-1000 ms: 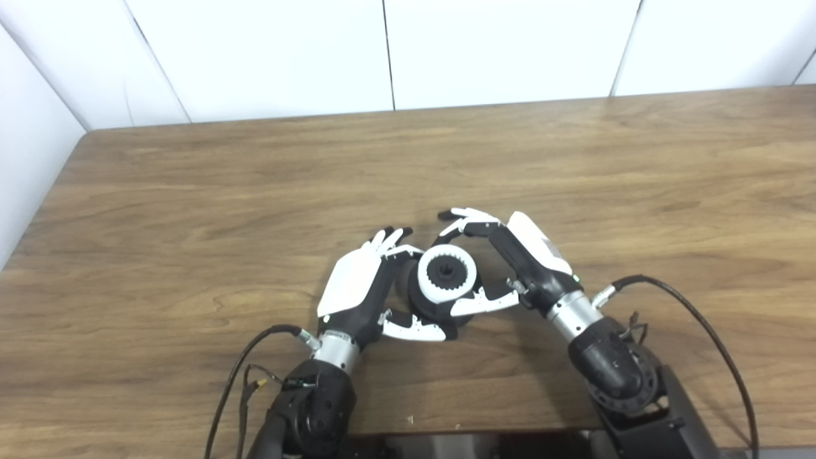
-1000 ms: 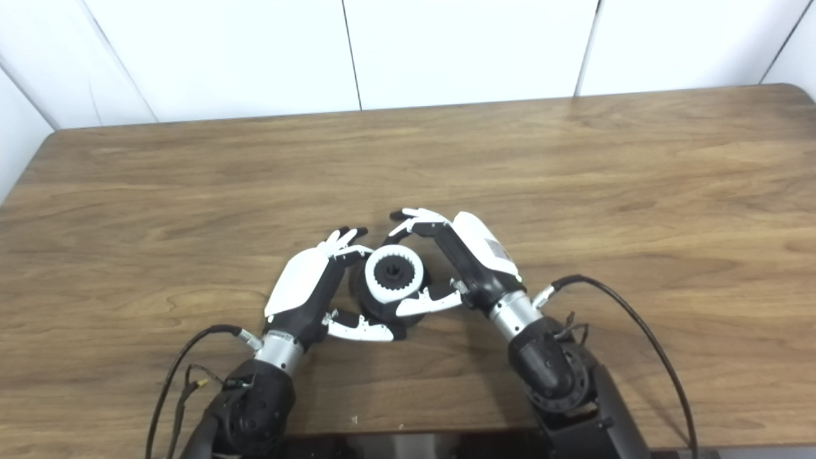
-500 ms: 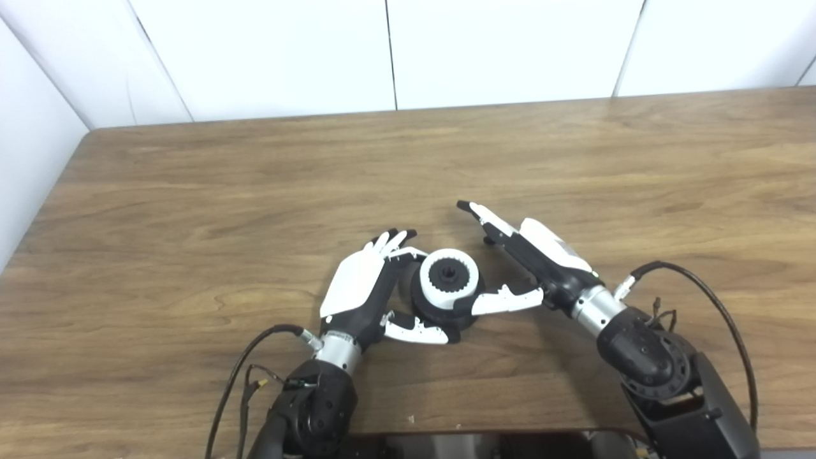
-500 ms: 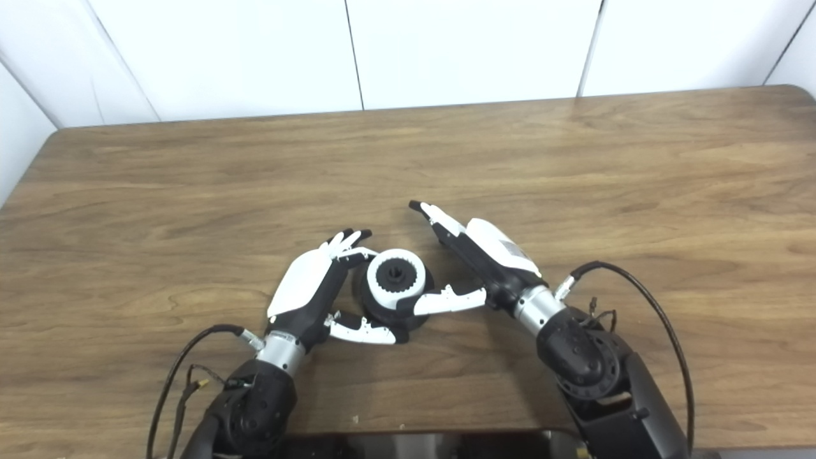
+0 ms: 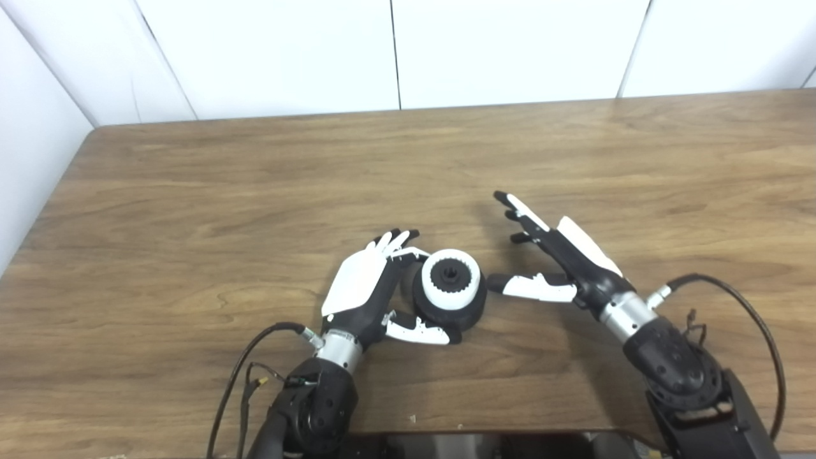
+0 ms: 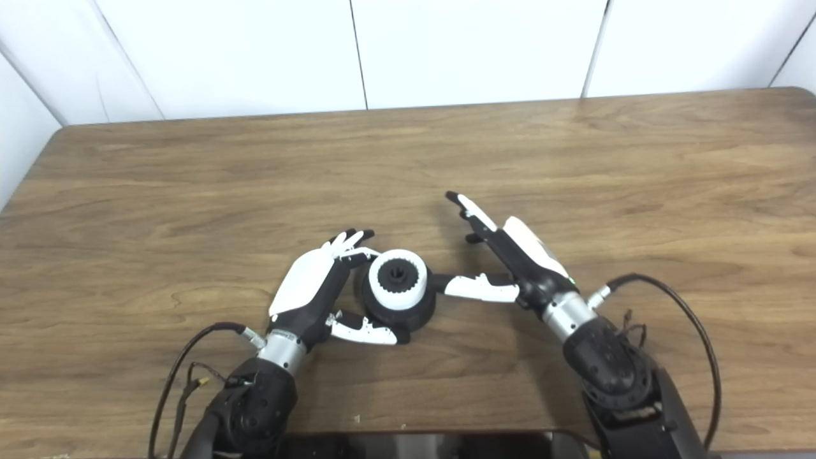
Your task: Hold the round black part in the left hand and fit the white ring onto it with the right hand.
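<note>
Now the white ring (image 5: 451, 278) sits seated on top of the round black part (image 5: 450, 306), its toothed inner edge around the dark hub, and the pair rests on the desk (image 5: 191, 210). My left hand (image 5: 363, 290) cups the black part: its fingers (image 5: 394, 241) curl round the far side and its thumb lies along the near side, touching the base, so I read that as a loose hold on the part. What has changed is on the other side. A second ago my right hand (image 5: 561, 261) was arched over the ring with its fingers curled above it and its thumb against the ring's near edge; since then it has let go and drawn off to the right, fingers spread and pointing away, only the thumb tip reaching back near the black part. I judge the fit done, as the ring stayed level when released. The head cameras have drifted slightly, nothing more.
</note>
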Controlling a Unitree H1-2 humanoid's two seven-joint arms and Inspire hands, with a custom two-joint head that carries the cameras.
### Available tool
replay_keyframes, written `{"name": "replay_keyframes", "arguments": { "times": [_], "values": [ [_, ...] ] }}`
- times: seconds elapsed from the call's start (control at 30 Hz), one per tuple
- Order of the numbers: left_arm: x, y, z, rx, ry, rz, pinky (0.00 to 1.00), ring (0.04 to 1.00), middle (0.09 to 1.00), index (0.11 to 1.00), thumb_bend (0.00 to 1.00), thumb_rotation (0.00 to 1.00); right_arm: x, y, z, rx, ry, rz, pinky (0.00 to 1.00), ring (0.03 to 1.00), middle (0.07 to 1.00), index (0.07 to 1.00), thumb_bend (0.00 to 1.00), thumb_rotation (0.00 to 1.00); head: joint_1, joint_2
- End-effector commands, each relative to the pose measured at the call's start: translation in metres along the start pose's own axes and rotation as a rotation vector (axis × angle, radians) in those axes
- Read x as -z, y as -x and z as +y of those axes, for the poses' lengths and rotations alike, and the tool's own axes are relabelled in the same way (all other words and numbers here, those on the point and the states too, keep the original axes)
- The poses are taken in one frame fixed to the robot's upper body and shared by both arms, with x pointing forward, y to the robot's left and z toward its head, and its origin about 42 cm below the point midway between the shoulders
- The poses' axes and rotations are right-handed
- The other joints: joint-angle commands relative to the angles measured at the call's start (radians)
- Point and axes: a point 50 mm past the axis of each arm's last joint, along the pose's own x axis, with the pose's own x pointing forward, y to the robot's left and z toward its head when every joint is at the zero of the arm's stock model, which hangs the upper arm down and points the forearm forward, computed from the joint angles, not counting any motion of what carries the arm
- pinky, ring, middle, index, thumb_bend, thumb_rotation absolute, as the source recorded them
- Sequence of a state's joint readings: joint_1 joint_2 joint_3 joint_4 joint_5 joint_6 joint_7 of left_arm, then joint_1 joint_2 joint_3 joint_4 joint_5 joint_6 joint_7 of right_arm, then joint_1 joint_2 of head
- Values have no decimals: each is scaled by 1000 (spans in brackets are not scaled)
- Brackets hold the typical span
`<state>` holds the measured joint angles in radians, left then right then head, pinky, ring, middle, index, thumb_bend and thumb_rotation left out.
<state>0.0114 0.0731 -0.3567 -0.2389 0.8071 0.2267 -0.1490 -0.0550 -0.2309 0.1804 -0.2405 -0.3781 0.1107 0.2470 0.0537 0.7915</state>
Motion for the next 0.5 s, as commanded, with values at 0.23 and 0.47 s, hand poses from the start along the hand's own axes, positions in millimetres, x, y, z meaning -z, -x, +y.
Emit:
{"name": "replay_keyframes", "arguments": {
  "times": [0.23, 0.47],
  "values": [
    [-5, -3, 9, -35, 2, -33, 976, 1000, 955, 596, 883, 308, 7, 13, 13, 226, -107, -79, 716, 817, 874, 893, 724, 754, -4, 4],
    [-5, -5, 9, -38, -4, -33, 957, 996, 950, 594, 888, 314, 11, 17, 20, 235, -114, -74, 718, 818, 860, 876, 690, 758, 1, 11]
  ]
}}
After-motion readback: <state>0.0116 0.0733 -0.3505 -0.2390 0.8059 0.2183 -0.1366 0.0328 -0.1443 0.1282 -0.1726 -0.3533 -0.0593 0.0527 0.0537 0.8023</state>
